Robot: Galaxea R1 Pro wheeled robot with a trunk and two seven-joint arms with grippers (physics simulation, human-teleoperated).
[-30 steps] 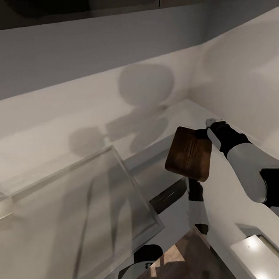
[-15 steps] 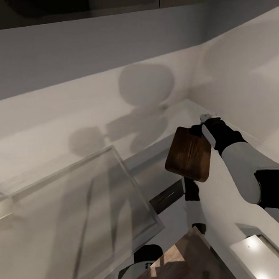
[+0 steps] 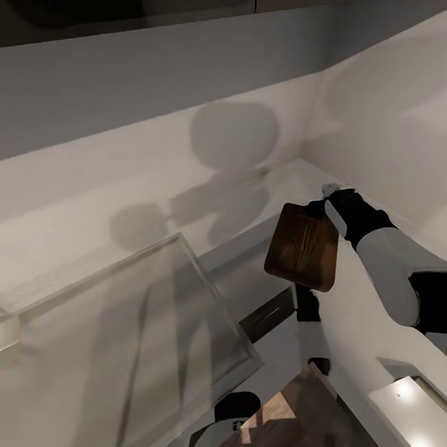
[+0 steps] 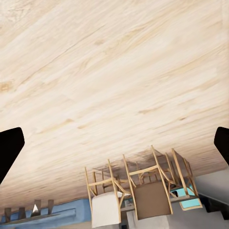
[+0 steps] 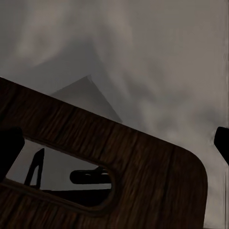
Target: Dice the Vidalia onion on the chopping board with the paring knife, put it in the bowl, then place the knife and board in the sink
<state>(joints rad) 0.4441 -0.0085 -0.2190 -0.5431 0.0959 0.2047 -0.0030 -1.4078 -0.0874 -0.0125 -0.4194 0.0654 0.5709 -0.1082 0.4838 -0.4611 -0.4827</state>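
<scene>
Right claw: your right gripper [image 3: 321, 206] stands wide open at the chopping board's handle end, not holding it; the right wrist view shows the slot-shaped handle hole [image 5: 59, 175] lying between the two dark fingertips [image 5: 8, 150], so the claw is near the slotted edge.

Board, from the claw: it lies out from the claw, resting on the grey countertop [image 3: 56, 236] beneath and beyond it.

Handling, as a judgement: the board looks stiff and solid, so it will not flex, but if pinched at its end it would probably want to pivot. You likely need a firm squeeze and slow wrist turns.

Where to hold: the slotted end you are near is a fair place; a hold nearer the board's middle would probably swing less.

Sink, from the claw: the steel basin rim [image 3: 185, 253] lies below and to the left of the board, near but apart from it.

Left claw: your left gripper [image 4: 114, 143] stands wide apart with nothing between its tips, facing a pale wood floor [image 4: 114, 71] with some chairs [image 4: 143, 191].
</scene>
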